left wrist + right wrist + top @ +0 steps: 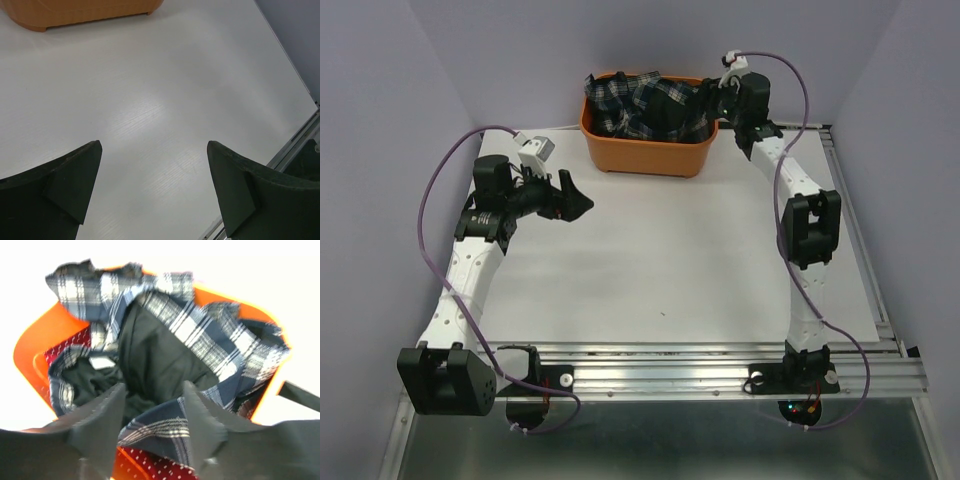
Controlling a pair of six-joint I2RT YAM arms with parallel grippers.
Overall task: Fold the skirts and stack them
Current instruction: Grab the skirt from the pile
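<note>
**Table**: white top, bare over its near and middle parts.

**Tub**: orange plastic, at the far edge, just right of centre, long side running left to right. Holds both skirts.

**Tartan skirt**: navy and dark green with white lines, crumpled on top of the heap, dark lining turned up, edges spilling over the far rim. Bunched, so no clear long axis can be read.

**Red skirt**: dotted, buried under the tartan. Only patches show, at the tub's left wall and its near side.

**Right gripper**: poised over the tub's right end, pointing nearly level over the heap. Fingers partly spread, with the tartan hem directly below and between them. No fold is visibly pinched, though the view is blurred.

**Left gripper**: hovers over bare table to the left of the tub and nearer than it, well apart from the cloth. Fingers spread wide, holding nothing.

**Note**: the right arm is much the nearer. The tartan lies straight beneath it, so the lift is judged to fall to that arm, with the tartan coming out first.
</note>
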